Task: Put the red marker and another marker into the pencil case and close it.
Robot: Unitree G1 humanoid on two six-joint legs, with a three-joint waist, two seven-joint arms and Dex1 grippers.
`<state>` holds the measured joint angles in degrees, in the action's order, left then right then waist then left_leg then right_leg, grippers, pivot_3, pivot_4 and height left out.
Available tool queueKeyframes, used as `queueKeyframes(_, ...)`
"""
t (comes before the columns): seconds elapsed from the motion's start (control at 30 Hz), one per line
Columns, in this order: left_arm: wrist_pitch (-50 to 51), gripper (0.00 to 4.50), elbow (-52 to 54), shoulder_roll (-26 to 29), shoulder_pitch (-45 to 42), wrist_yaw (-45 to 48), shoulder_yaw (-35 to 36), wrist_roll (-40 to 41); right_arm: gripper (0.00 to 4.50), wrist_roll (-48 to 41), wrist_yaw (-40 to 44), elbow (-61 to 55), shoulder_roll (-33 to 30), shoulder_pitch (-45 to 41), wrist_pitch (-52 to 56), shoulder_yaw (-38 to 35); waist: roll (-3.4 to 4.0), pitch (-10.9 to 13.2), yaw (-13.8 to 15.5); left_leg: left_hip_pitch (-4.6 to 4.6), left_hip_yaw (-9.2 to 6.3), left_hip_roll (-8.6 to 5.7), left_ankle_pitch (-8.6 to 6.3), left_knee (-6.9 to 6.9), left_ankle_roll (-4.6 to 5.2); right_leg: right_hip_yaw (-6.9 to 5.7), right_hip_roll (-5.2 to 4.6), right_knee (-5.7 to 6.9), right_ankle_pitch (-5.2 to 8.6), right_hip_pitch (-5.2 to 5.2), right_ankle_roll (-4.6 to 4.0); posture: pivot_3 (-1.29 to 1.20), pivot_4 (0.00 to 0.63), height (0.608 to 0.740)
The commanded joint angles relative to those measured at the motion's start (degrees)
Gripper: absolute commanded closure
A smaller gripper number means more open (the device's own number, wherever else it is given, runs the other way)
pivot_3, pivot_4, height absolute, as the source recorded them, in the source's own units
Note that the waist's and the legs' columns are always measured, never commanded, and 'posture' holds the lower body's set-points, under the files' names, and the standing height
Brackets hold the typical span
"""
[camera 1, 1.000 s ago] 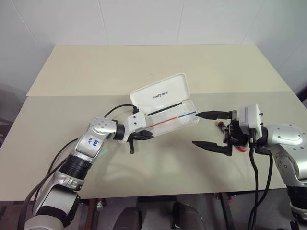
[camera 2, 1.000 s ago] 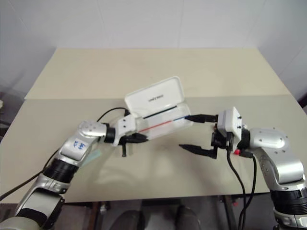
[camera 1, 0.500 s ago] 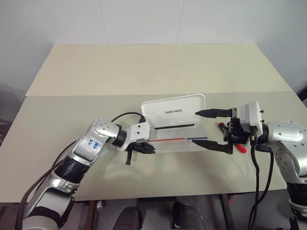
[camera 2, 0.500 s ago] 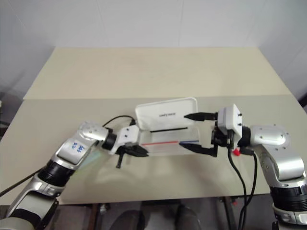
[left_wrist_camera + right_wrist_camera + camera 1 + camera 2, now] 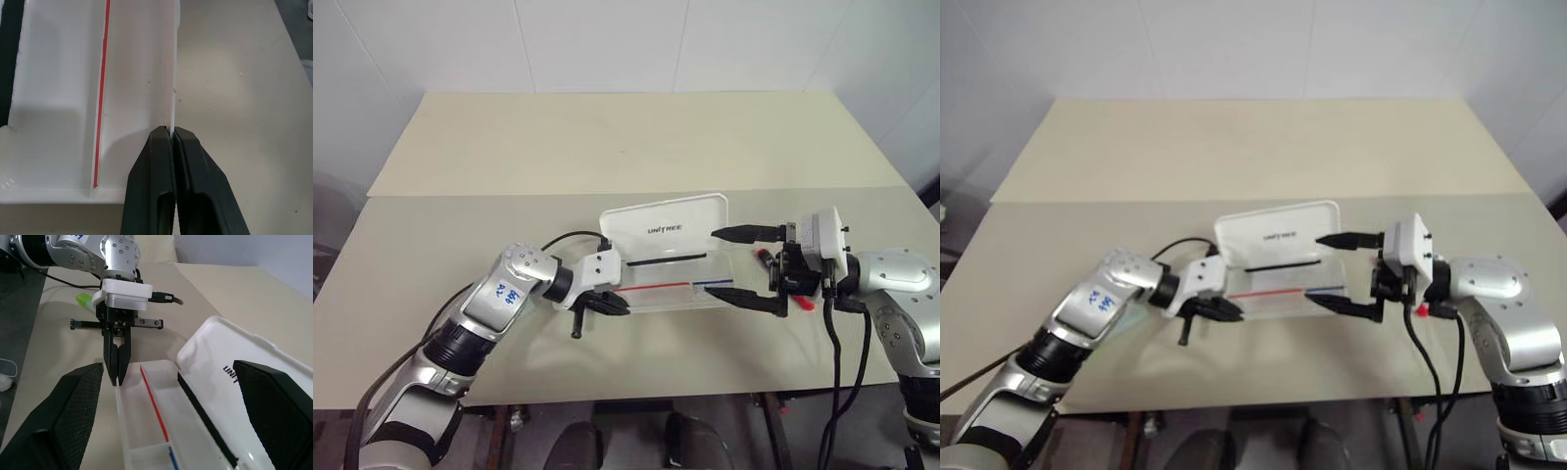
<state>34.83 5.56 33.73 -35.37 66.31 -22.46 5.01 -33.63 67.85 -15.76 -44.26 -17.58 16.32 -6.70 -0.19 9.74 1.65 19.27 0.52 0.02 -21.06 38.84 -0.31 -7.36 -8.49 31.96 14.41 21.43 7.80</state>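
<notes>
Pale green, stubby marker — lying on the beige bench beside the left arm, outside the case; left claw — fingers pressed together, pinching the near front wall of the white hard plastic pencil case at its left end; case lying open on the bench, lid with dark lettering raised behind, red and blue stripes along the tray; right claw — fingers spread wide, one on each side of the case's right end, gripping nothing; slim red-ended marker — partly hidden on the bench behind the right claw, outside the case.
</notes>
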Motion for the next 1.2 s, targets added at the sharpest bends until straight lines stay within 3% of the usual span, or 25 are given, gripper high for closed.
queueKeyframes(0.03, 2.3, 3.72, -0.2, -0.5, 0.3, -0.8, -1.6, -0.2, 0.00, -1.6, -0.7, -2.8, -0.2, 0.1, -0.1, -1.9, 0.00, 0.0, -0.1, 0.00, 0.00, 0.00, 0.00, 0.02, 0.00, 0.02, 0.00, 0.03, 0.00, 0.00, 0.00, 0.00, 0.150, 0.740)
queueKeyframes(0.33, 1.9, 0.78, -0.1, -2.5, -0.8, -1.0, -0.4, 1.8, 0.00, -1.6, -1.7, -3.2, 0.0, 0.7, -0.4, -1.8, 0.00, 0.0, -0.1, 0.01, -0.02, 0.02, 0.00, 0.03, 0.00, 0.01, 0.01, 0.04, 0.00, 0.02, 0.00, 0.00, 0.150, 0.740)
queueKeyframes(0.7, 3.2, 0.78, 3.1, -5.5, 0.9, -3.5, 5.6, 8.5, 0.00, -2.2, -3.6, -3.4, 1.0, 1.9, 0.6, -1.8, -0.01, 0.0, -0.1, 0.07, -0.06, 0.01, 0.00, 0.05, 0.01, -0.01, 0.00, 0.03, 0.00, 0.03, 0.00, 0.00, 0.150, 0.740)
queueKeyframes(0.9, -0.7, 0.78, 4.8, -5.6, 3.6, -3.4, 10.6, 12.7, 0.00, -3.6, -6.3, 0.9, 1.1, 4.2, 3.1, -5.6, -0.01, 0.0, 0.0, 0.08, -0.07, 0.01, 0.00, 0.06, 0.00, -0.01, 0.00, 0.03, 0.00, 0.03, 0.00, 0.00, 0.150, 0.740)
queueKeyframes(1.2, -9.2, 0.78, 6.3, -3.9, 8.9, 0.5, 17.6, 19.4, 0.00, 2.3, -10.7, 9.9, -0.2, 8.7, 1.9, -9.6, 0.00, 0.0, -0.2, 0.05, -0.03, 0.01, 0.00, 0.06, 0.01, 0.01, -0.01, 0.03, 0.00, 0.03, 0.00, 0.00, 0.150, 0.740)
